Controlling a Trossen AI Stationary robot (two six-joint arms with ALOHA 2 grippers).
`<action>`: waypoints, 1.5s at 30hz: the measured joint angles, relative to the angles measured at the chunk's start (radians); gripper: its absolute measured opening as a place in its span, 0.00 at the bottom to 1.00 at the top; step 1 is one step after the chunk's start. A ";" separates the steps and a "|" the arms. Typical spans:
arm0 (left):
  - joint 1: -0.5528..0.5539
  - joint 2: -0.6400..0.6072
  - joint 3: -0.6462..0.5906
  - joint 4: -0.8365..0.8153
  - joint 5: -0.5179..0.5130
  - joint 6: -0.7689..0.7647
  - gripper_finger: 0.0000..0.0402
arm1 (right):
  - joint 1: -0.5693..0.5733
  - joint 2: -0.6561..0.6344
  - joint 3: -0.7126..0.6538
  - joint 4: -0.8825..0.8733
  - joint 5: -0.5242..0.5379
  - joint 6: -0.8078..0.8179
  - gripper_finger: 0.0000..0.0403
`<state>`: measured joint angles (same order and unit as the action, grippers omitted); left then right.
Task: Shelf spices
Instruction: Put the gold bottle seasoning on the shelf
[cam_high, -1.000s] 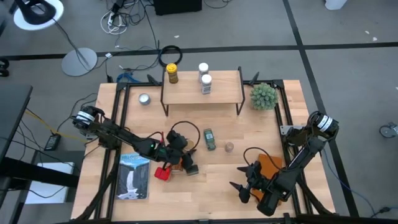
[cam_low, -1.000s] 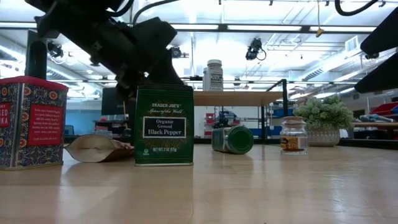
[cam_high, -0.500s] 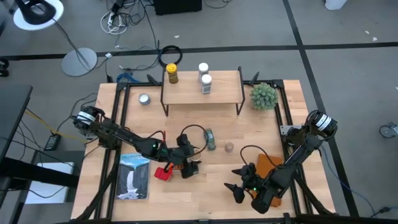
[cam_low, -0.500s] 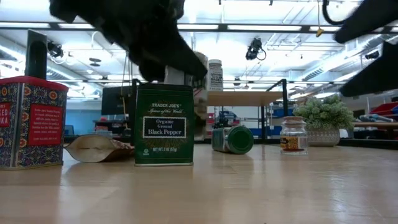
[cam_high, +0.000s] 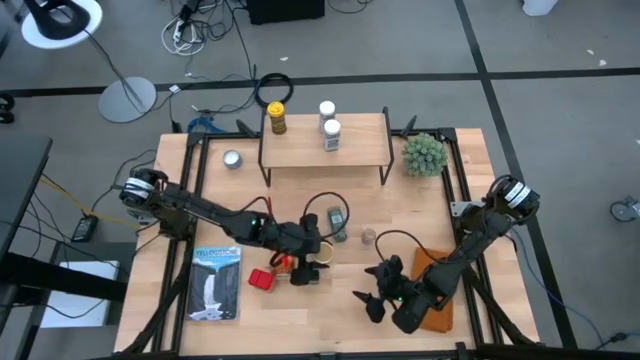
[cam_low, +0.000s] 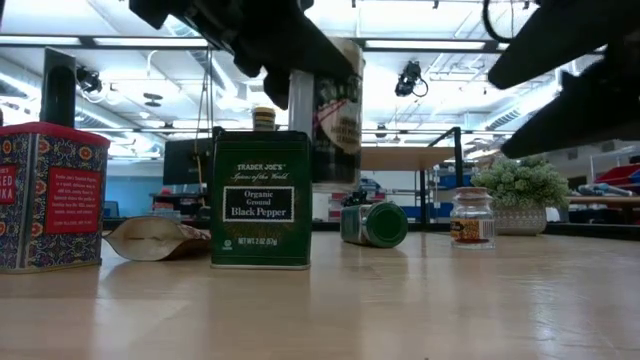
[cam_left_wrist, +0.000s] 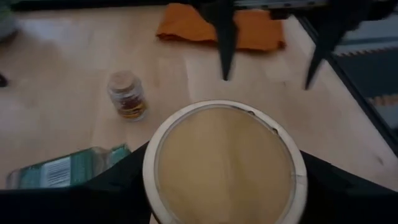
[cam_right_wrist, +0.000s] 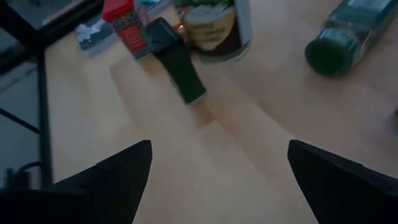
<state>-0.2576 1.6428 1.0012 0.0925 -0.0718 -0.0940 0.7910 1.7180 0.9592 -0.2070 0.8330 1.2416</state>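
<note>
Lifted since a second ago, the tan-lidded jar now hangs clear of the tabletop in the left gripper, whose fingers are clamped on its sides; the left wrist view looks straight down on its round tan lid. That gripper has travelled toward the middle of the table, and the right gripper has slid inward along the near edge, its fingers spread wide with nothing between them.

Below and just beside the raised jar stands the black pepper box, upright on the wood. A red tin stands further to the side, with a flat tan packet lying between the 2. The green-lidded jar lies on its side near the table's middle, and a small cork-topped jar stands just beyond it. A folded orange cloth lies partly under the right arm.

On the shelf at the far side stand 3 jars: 1 yellow-lidded jar near its left end and 2 white-lidded jars close together at the middle.
</note>
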 joint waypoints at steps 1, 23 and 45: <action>0.007 0.000 0.002 0.002 0.026 0.010 0.67 | -0.007 0.000 0.000 0.000 0.000 -0.019 0.93; 0.197 -0.001 0.036 0.055 0.017 -0.110 0.68 | -0.298 0.000 0.000 0.236 0.135 -0.537 0.92; 0.213 -0.002 0.093 -0.008 0.084 -0.018 0.69 | -0.394 -0.002 0.000 0.300 0.083 -0.710 0.70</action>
<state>-0.0444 1.6409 1.0939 0.0842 0.0121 -0.1120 0.3965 1.7164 0.9591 0.0929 0.9157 0.5311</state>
